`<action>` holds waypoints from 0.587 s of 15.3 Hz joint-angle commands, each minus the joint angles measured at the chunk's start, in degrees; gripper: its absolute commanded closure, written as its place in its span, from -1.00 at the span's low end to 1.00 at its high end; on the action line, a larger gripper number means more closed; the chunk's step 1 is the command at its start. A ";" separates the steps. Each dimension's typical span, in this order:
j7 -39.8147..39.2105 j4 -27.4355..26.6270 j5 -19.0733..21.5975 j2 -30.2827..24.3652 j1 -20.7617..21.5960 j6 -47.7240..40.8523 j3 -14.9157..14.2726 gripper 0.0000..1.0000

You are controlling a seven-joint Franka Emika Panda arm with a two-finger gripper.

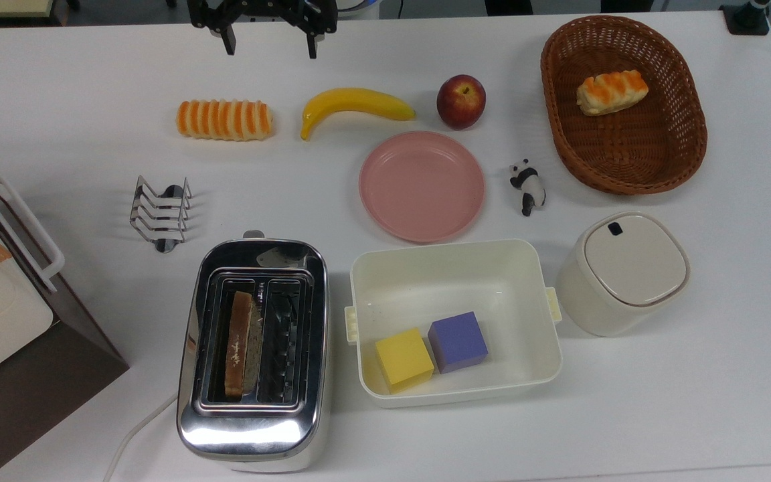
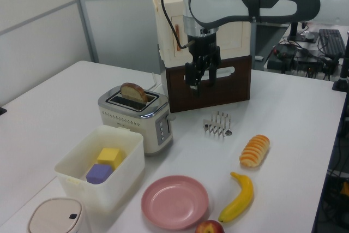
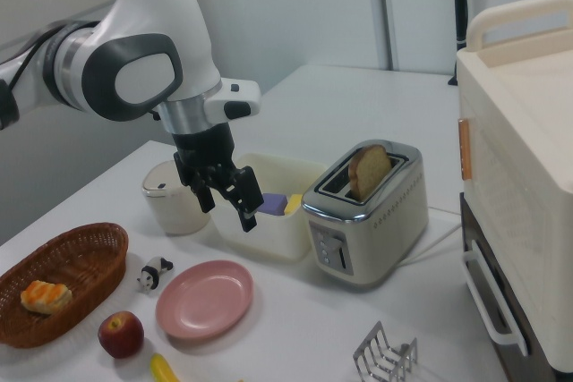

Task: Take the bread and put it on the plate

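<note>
1. Bread (image 1: pixel 241 344): one brown slice standing on edge in the toaster slot on the top view's left, its rounded crown above the rim (image 2: pixel 133 91) (image 3: pixel 369 170). This is read as the task's bread. Two orange-striped rolls are also present, one (image 1: pixel 225 120) on the table and one (image 1: pixel 612 92) in the wicker basket (image 1: pixel 680 154).
2. Toaster (image 1: pixel 253 415): chrome, two slots, the second empty. It sits just beside the white tub (image 1: pixel 456 385).
3. Plate (image 1: pixel 422 186): pink, bare, between the banana (image 1: pixel 356 105) and the tub, near the toaster.
4. Gripper (image 1: pixel 268 40): fingers spread, nothing held, raised well above the table at the top view's upper edge, well apart from the slice (image 2: pixel 199 78) (image 3: pixel 227 199).
5. Step in hand, as judged: hovering almost still, not yet approaching the slice.
6. Handling advice: turn the jaws to pinch across the slice's flat faces, descend straight over the crown, close gently, and lift vertically until clear of the slot before travelling to the plate.
7. Risk: fingertips striking the chrome rim, or the toaster lifting with a stuck slice.
</note>
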 commanded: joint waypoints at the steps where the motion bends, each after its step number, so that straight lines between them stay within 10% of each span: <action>1: -0.90 -1.17 0.37 -1.05 0.07 -0.09 -0.08 -1.00; 9: -0.81 -1.08 0.46 -0.79 0.16 0.53 -0.08 -1.00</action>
